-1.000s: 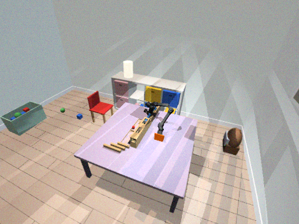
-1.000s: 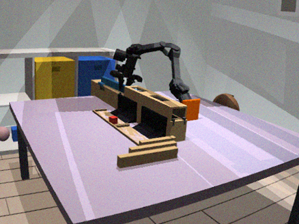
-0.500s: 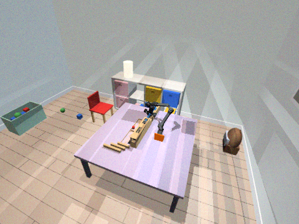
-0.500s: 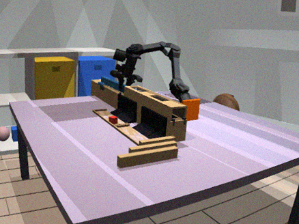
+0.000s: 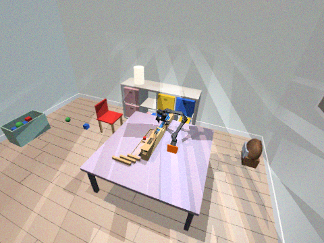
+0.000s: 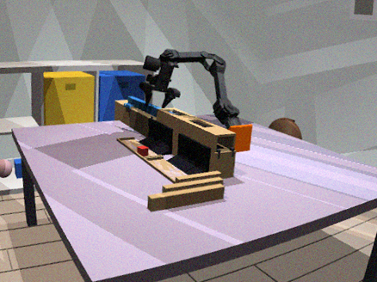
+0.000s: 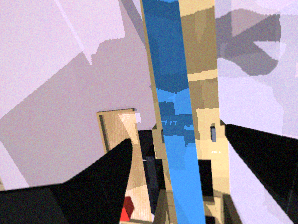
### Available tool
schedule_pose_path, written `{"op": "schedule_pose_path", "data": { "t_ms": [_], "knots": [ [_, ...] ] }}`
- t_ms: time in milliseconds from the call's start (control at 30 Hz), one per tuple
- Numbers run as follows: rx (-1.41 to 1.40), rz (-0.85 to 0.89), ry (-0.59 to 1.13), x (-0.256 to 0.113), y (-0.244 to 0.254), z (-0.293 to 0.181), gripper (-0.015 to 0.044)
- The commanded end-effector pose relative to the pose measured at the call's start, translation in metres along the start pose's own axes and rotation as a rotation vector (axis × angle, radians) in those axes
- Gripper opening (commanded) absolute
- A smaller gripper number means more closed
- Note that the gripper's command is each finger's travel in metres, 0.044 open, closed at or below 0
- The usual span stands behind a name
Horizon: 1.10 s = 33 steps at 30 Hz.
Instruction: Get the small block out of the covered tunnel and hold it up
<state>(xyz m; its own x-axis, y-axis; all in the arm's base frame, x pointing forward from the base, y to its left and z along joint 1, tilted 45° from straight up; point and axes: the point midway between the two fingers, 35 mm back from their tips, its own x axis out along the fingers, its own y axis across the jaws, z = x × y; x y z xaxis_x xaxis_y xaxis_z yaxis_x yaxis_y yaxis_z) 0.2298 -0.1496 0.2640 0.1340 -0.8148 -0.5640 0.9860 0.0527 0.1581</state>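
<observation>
Rods [image 5: 126,159] [image 6: 186,195], apparently 3, beside tunnel [image 5: 152,143] [image 6: 198,126].

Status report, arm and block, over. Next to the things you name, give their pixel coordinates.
Gripper [image 6: 158,105] [image 7: 177,132] open, over blue bar [image 6: 143,106] [image 7: 175,65]. Red block [image 5: 144,138] [image 6: 142,151] [image 7: 127,209] on tray beside tunnel [image 5: 152,142] [image 6: 194,123]. Nothing held.

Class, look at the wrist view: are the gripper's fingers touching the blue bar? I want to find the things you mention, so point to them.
Apart. The wrist view shows the fingers spread wide, with a gap either side of the blue bar [image 7: 182,170].

The robot's arm [image 5: 179,125] [image 6: 219,80] is showing dark, nearly black segments with chunky, rounded joints. Its pincer [image 5: 163,122] [image 6: 159,99] [image 7: 179,134] is sporting two black, tapering fingers (rather claw-like, those), and a stubby dark cylinder [image 6: 152,63] is jutting out above them.
</observation>
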Motion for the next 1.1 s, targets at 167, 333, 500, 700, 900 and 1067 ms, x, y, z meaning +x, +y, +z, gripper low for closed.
{"op": "schedule_pose_path", "data": {
  "t_ms": [167,333,500,700,900,1067],
  "knots": [
    [0.007,-0.009,-0.012,-0.015,0.002,-0.041,0.0440],
    [0.008,-0.008,-0.018,-0.017,0.002,-0.046,0.0440],
    [0.008,-0.008,-0.017,-0.012,0.002,-0.047,0.0440],
    [0.009,-0.009,-0.016,-0.003,0.000,-0.049,0.0440],
    [0.009,-0.008,-0.016,0.006,-0.002,-0.050,0.0440],
    [0.009,-0.008,-0.018,0.014,-0.004,-0.051,0.0440]
  ]
}}
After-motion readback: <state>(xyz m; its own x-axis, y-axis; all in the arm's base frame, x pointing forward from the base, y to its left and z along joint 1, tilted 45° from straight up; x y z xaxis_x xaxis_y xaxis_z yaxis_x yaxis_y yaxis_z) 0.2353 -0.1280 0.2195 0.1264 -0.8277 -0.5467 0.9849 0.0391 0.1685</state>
